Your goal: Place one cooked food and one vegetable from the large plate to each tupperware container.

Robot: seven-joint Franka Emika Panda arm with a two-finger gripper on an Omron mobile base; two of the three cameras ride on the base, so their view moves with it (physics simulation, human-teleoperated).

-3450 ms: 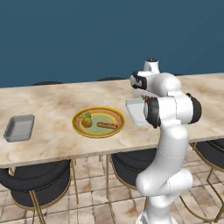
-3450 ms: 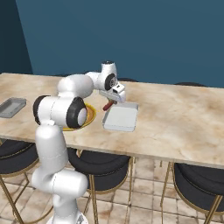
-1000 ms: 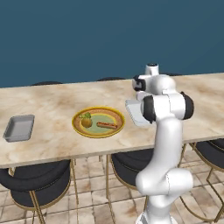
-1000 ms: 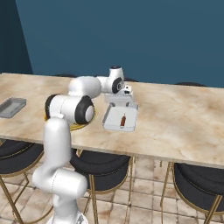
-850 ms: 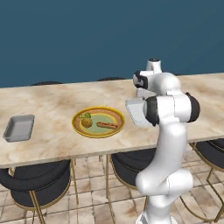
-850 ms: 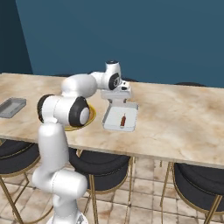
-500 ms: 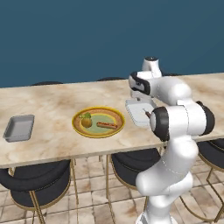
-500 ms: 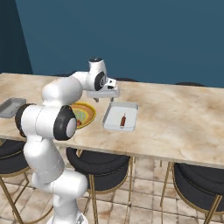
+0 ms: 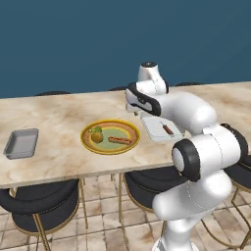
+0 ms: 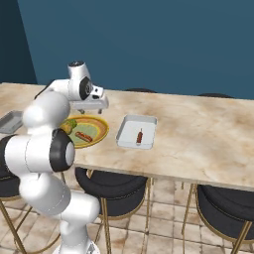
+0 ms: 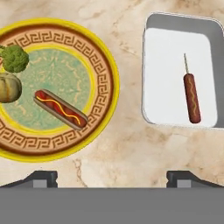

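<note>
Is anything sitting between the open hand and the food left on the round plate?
Nothing visible. The hand hangs open above the counter, with bare marble between it and the plate holding the hot dog, broccoli and squash.

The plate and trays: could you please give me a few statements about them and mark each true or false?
1. A sausage on a stick lies in the tray next to the plate. True.
2. The hot dog is in the far tray. False: it lies on the plate; that tray holds nothing.
3. Broccoli sits on the plate. True.
4. The jaws are shut on a vegetable. False: they stand open, holding nothing.
5. The two trays touch. False: the plate lies between them.
</note>
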